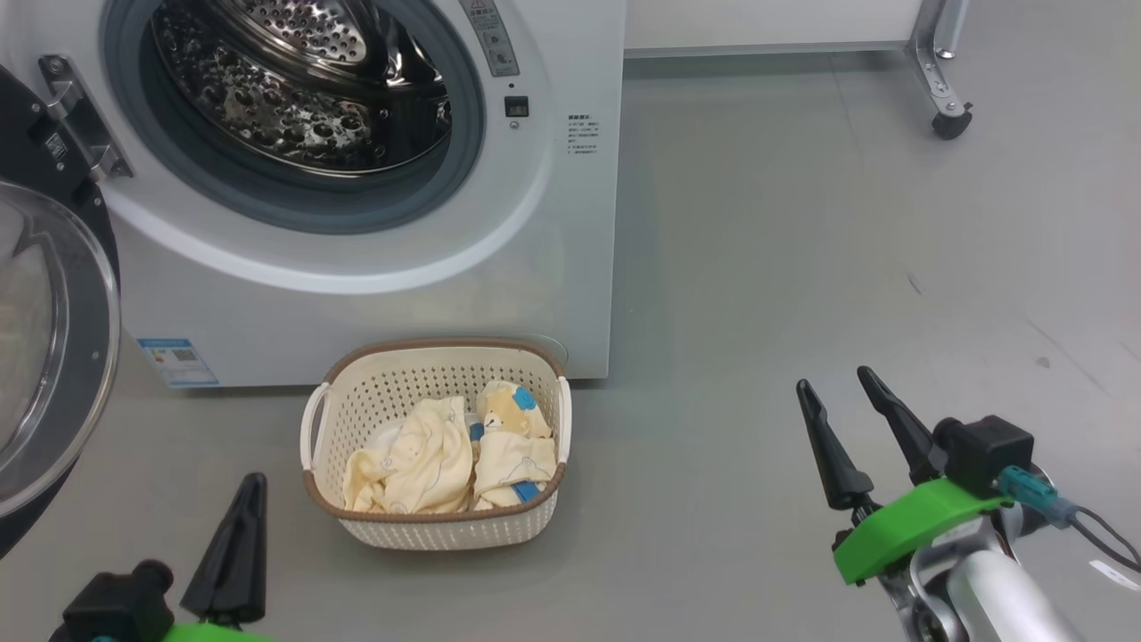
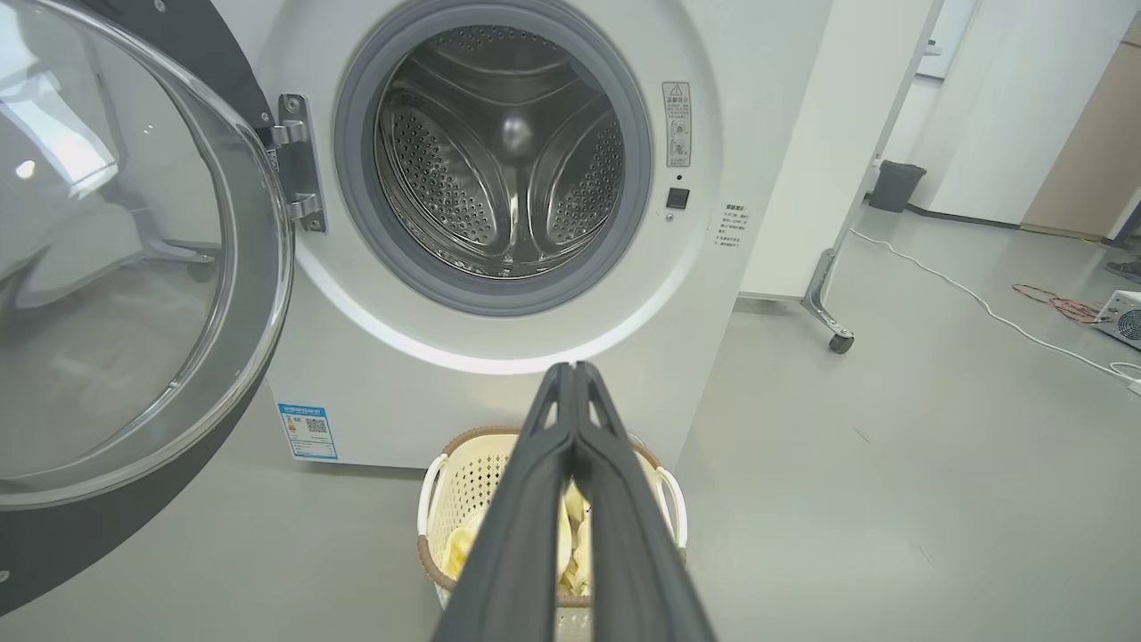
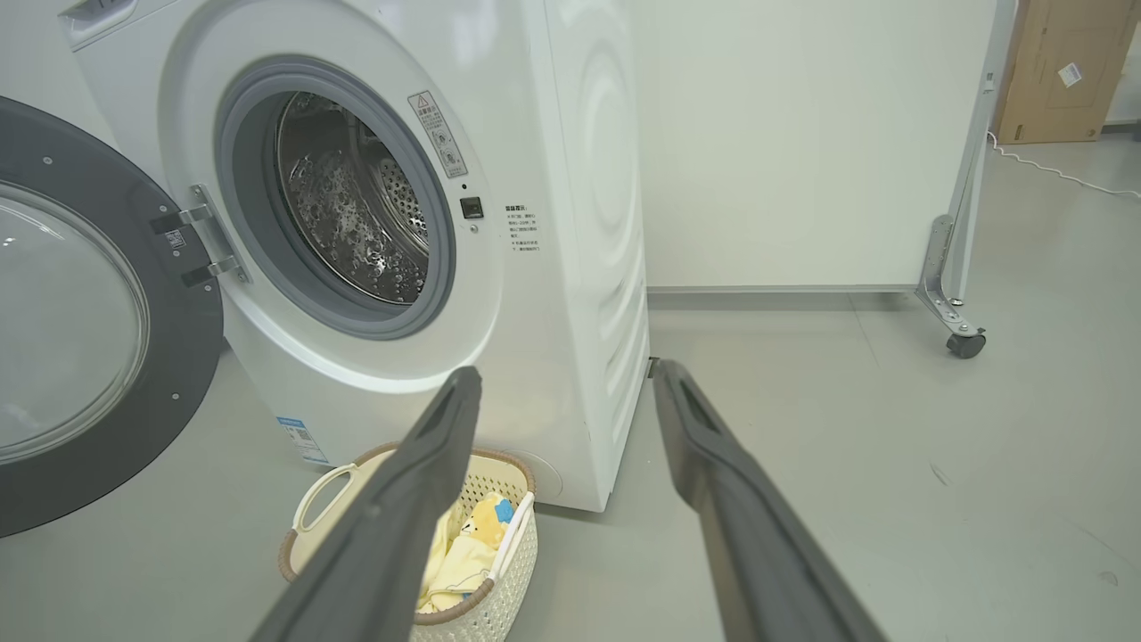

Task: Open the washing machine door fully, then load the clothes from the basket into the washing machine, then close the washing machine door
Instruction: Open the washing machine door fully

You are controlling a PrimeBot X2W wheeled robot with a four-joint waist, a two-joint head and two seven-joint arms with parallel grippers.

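Where smooth grey floor [image 1: 758, 267] spreads, the glass-bowled door [image 1: 45, 357] hangs open at far left beside the washing machine [image 1: 374, 312] and its perforated steel drum [image 1: 294, 98]. Below, a cream lattice basket [image 1: 401, 379] holds soft yellow clothes [image 1: 419, 464]. Left gripper [image 1: 253, 490] is clenched, empty; right gripper [image 1: 836, 382] is spread. The left wrist view adds a bin [image 2: 896, 185] and cable [image 2: 980, 308].

Bright even light, soft shadows, reflections in the washing machine door [image 2: 107, 267], wrist views bow at edges.
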